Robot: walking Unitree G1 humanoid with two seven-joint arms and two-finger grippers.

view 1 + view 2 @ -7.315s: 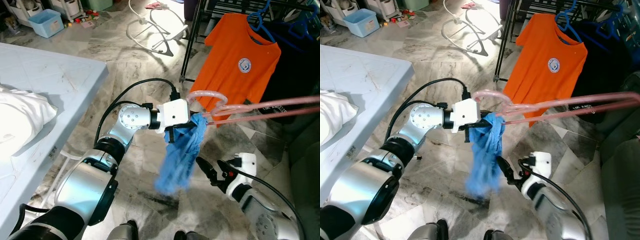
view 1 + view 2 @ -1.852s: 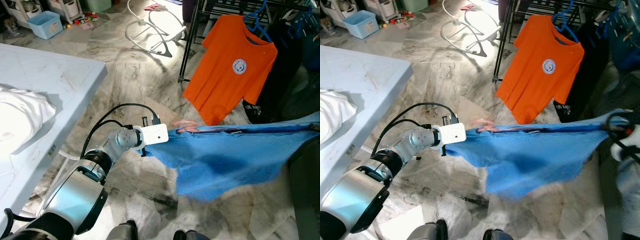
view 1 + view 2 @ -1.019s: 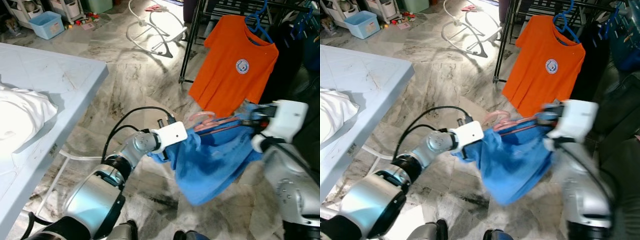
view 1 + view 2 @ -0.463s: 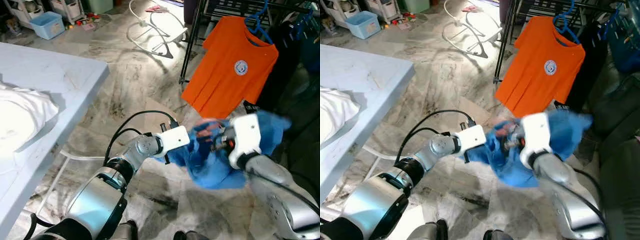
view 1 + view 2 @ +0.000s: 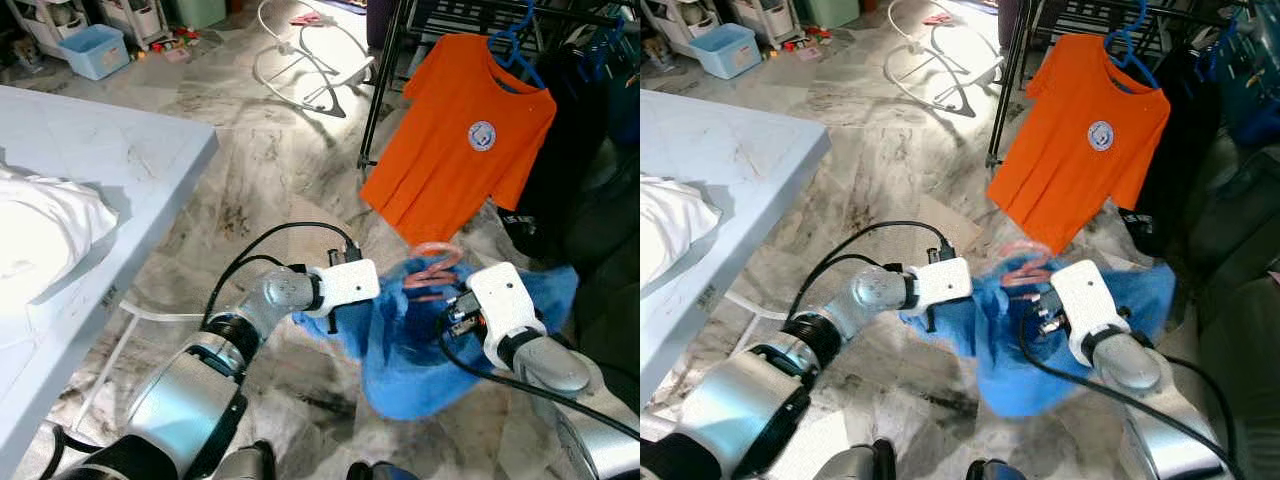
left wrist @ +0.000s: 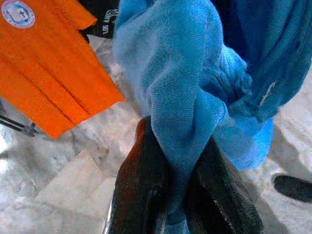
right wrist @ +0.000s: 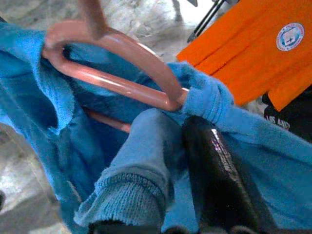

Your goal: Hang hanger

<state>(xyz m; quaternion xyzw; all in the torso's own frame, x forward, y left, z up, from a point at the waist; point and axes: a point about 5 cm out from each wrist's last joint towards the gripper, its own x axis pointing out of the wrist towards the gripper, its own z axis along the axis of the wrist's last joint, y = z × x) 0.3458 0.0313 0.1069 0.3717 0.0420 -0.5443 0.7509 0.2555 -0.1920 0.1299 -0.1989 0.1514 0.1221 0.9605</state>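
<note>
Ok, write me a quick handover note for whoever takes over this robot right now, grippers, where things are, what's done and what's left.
Left gripper: shut on the blue garment.
Right gripper: shut on the same garment, just below the pink hanger.
The hanger sits inside the garment with its hook poking out on top, held low over the floor in front of the clothes rack.
An orange T-shirt already hangs there.
Left: lift and hook the hanger on the rack.

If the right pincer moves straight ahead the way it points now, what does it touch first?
Probably the pink hanger, just beyond the right pincer, which is shut on the blue garment. The orange T-shirt lies farther behind; depth is unclear.
</note>
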